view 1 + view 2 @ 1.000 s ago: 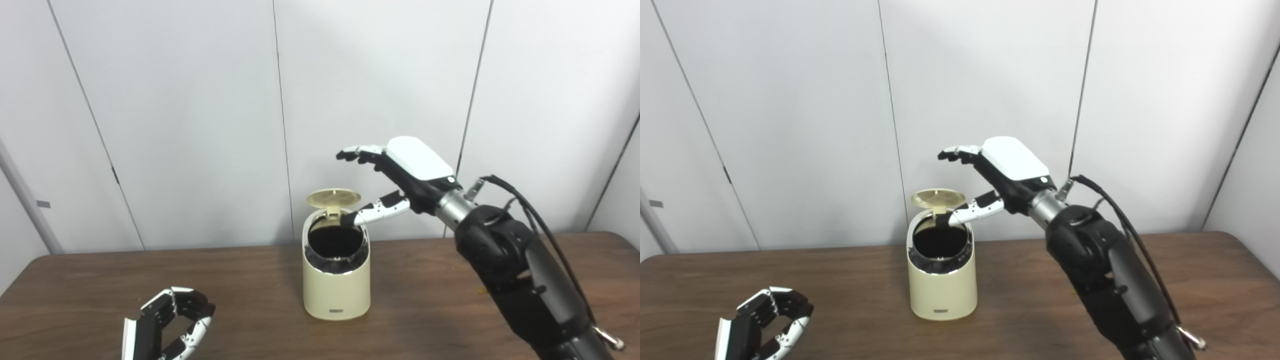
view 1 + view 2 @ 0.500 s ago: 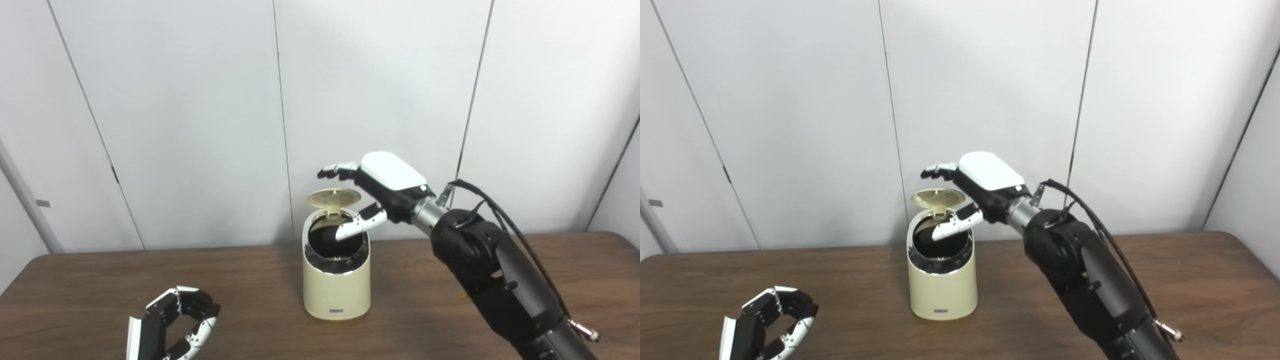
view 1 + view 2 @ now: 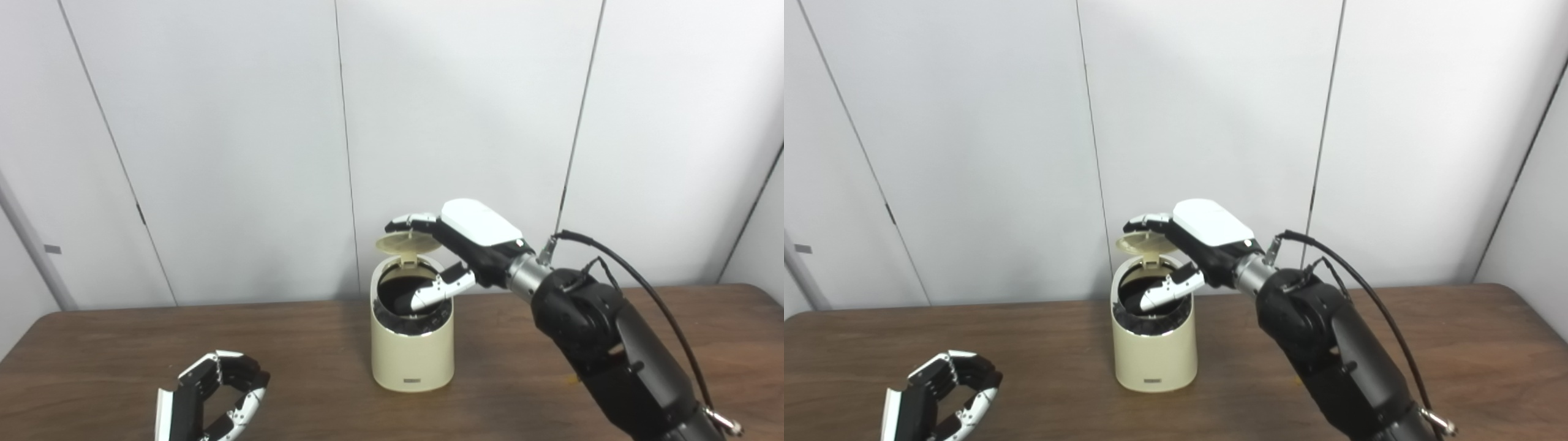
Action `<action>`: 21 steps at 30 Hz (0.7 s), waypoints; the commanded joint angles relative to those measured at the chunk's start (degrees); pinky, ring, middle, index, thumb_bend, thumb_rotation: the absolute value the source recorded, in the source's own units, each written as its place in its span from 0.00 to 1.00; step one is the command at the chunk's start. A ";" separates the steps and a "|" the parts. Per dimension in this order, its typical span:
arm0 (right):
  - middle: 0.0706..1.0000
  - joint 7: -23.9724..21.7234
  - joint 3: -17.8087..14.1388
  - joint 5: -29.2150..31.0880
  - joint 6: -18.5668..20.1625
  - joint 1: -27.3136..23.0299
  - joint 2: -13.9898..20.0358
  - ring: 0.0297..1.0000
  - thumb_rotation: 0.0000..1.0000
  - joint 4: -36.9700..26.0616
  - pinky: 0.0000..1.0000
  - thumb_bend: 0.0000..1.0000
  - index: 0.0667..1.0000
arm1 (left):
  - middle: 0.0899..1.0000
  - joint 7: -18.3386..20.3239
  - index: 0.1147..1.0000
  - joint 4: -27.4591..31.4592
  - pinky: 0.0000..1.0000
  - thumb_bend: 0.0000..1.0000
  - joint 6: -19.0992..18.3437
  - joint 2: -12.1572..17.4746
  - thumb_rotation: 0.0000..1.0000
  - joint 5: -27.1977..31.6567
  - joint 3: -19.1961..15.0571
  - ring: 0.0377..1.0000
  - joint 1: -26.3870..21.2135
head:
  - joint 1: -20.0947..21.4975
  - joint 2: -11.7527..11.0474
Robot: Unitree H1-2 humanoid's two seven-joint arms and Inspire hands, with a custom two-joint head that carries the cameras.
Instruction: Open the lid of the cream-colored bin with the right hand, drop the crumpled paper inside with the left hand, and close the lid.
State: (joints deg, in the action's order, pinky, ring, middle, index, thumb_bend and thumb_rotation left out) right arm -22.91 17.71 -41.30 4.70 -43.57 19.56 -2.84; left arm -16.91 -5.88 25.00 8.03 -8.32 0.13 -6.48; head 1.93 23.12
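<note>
The cream-colored bin (image 3: 412, 352) stands mid-table with its round lid (image 3: 407, 243) raised at the back and its dark opening showing. My right hand (image 3: 456, 245) is open above the bin. Its fingers (image 3: 409, 222) rest on the top edge of the lid and its thumb (image 3: 435, 293) hangs over the opening. My left hand (image 3: 208, 404) sits low at the front left with its fingers curled and nothing visible in it. No crumpled paper shows in either view.
The brown wooden table (image 3: 306, 367) runs across the picture. Pale wall panels (image 3: 245, 153) stand right behind the bin. My right arm (image 3: 618, 349) reaches in from the lower right, with a black cable (image 3: 643, 288) looping above it.
My right hand has come down and leftward onto the raised lid, which now tilts a little forward. My left hand has stayed put.
</note>
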 commanded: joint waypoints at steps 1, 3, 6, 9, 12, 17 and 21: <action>0.80 0.05 -1.25 0.09 0.60 -1.73 0.94 0.78 0.71 -2.83 0.68 0.86 0.81 | 0.47 -0.08 0.42 -0.96 0.42 0.49 1.89 -1.30 0.08 -0.44 0.74 0.47 2.10 | 0.18 0.24; 0.79 0.09 -1.38 -0.07 0.49 -1.09 1.24 0.77 0.72 -3.57 0.67 0.87 0.81 | 0.47 0.06 0.42 -0.90 0.42 0.49 1.89 -1.26 0.08 -0.17 0.67 0.47 2.11 | 0.26 0.41; 0.78 0.31 -1.47 -0.34 0.08 -0.48 1.58 0.74 0.73 -4.24 0.63 0.87 0.80 | 0.47 0.01 0.42 -0.70 0.42 0.49 1.88 -1.09 0.08 -0.52 0.64 0.47 2.11 | 0.44 0.65; 0.77 0.04 -1.63 -0.37 0.44 0.14 1.84 0.74 0.73 -5.25 0.62 0.87 0.79 | 0.47 0.40 0.42 -0.74 0.43 0.49 1.86 -1.13 0.08 0.18 0.39 0.47 2.06 | 0.59 0.83; 0.76 -0.90 -1.79 -0.53 1.58 0.80 1.88 0.73 0.73 -6.64 0.64 0.88 0.78 | 0.47 0.83 0.42 -0.61 0.43 0.49 1.85 -1.24 0.08 0.75 0.12 0.47 1.94 | 0.78 1.00; 0.76 -2.45 -1.83 -0.23 2.67 2.21 2.06 0.73 0.74 -9.03 0.65 0.88 0.78 | 0.47 1.07 0.42 -0.69 0.43 0.49 1.88 -1.08 0.08 0.76 -0.08 0.47 1.79 | 1.10 1.20; 0.77 -3.91 -1.94 -0.18 4.18 3.64 2.04 0.74 0.75 -10.85 0.64 0.90 0.78 | 0.47 1.12 0.42 -0.27 0.42 0.49 1.88 -0.89 0.08 0.50 0.03 0.47 1.88 | 1.06 1.48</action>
State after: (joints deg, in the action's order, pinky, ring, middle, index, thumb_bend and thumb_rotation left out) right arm -26.97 16.87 -41.72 8.72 -38.07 21.00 -11.66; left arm -15.68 -5.74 25.00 7.92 -6.92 -0.35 -6.40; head 2.99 24.52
